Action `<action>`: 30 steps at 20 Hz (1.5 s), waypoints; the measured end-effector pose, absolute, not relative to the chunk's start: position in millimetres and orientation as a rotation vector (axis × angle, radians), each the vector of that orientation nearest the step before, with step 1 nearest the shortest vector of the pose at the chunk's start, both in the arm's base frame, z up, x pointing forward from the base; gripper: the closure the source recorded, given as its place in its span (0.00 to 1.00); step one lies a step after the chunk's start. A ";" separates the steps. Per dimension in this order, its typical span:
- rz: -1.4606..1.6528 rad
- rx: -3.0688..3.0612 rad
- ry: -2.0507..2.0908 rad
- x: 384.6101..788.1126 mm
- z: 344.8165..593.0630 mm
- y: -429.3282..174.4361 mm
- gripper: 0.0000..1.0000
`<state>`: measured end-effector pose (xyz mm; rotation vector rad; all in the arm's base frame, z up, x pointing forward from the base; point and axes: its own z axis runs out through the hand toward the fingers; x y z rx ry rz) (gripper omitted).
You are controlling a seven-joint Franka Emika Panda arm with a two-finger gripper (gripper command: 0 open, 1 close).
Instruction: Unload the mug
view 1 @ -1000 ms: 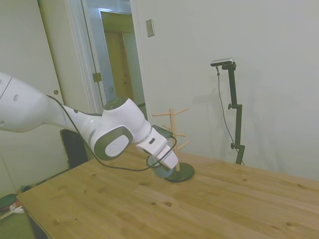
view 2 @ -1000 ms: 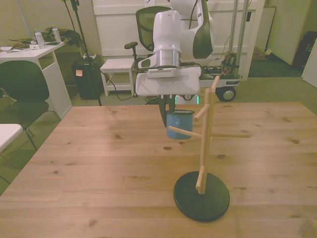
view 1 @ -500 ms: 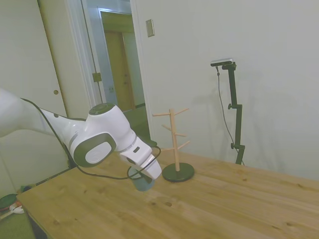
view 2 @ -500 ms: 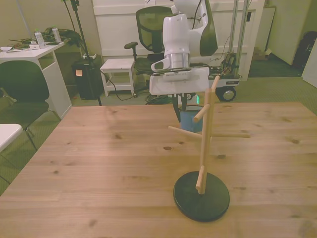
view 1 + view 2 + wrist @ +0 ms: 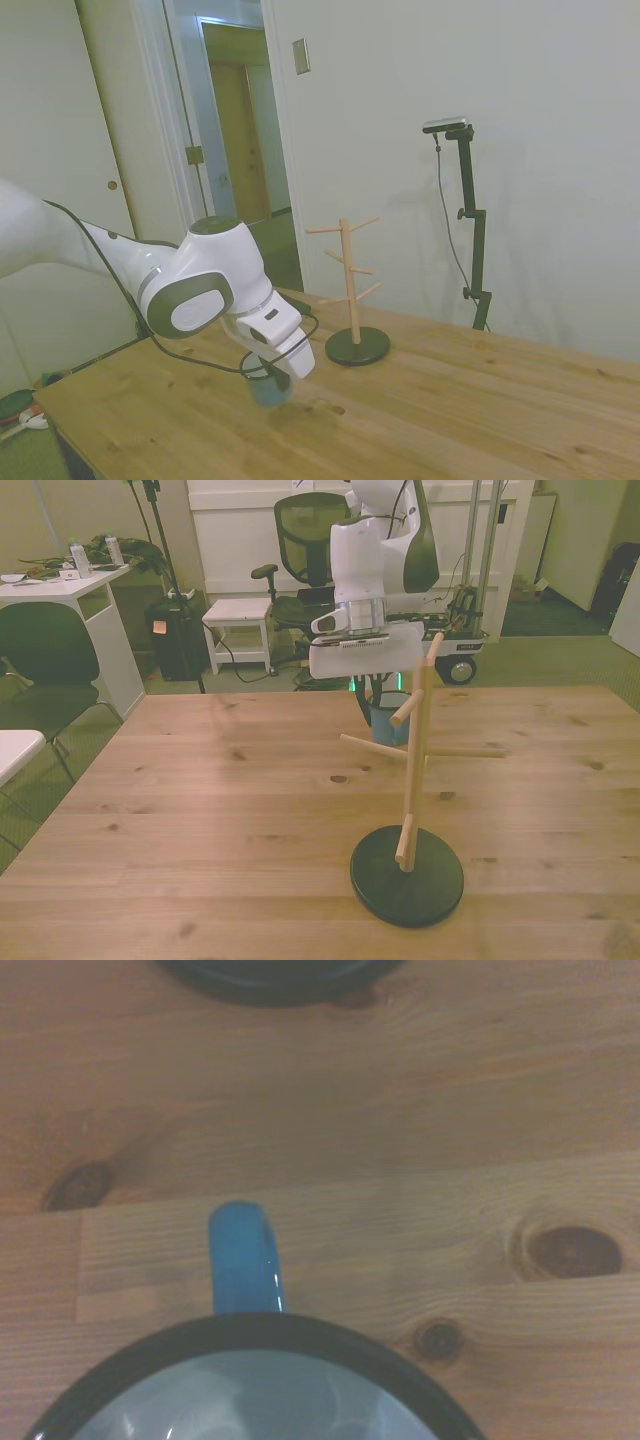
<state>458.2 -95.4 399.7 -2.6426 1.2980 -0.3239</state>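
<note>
A wooden table [image 5: 450, 400] stands in a pale-walled room with an open doorway behind it. In the side view the white arm [image 5: 190, 290] reaches in from the left, and below its wrist the mug [image 5: 268, 388] sits low at the tabletop, apart from the peg stand [image 5: 355, 300] to its right; whether its bottom touches the wood is hard to make out. The gripper [image 5: 275, 375] is at the mug's rim, its fingers mostly hidden by the wrist housing.

The front view shows an office behind the table, with a desk, chairs and a stool. There the gripper [image 5: 375, 692] hangs near the table's far edge, and the mug [image 5: 385, 720] shows blue, partly hidden behind the stand's post [image 5: 413, 770]. A dark finger drops to the mug's rim, so the gripper appears closed on it.

The wrist view alone shows the mug [image 5: 260, 1390] upright from above: dark rim, pale inside, blue handle [image 5: 243, 1255] pointing toward the stand's black base [image 5: 275, 975], which is cut off at the edge.
</note>
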 end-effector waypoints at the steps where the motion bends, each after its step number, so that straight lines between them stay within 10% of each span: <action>1: -0.311 -2.652 1.299 461.4 396.2 -95.9 1.00; 17: -0.138 -2.755 1.314 483.1 372.5 -96.9 1.00; 18: -0.135 -2.760 1.316 483.4 372.6 -97.0 0.00; 30: -0.096 -2.773 1.345 484.9 370.5 -92.1 0.00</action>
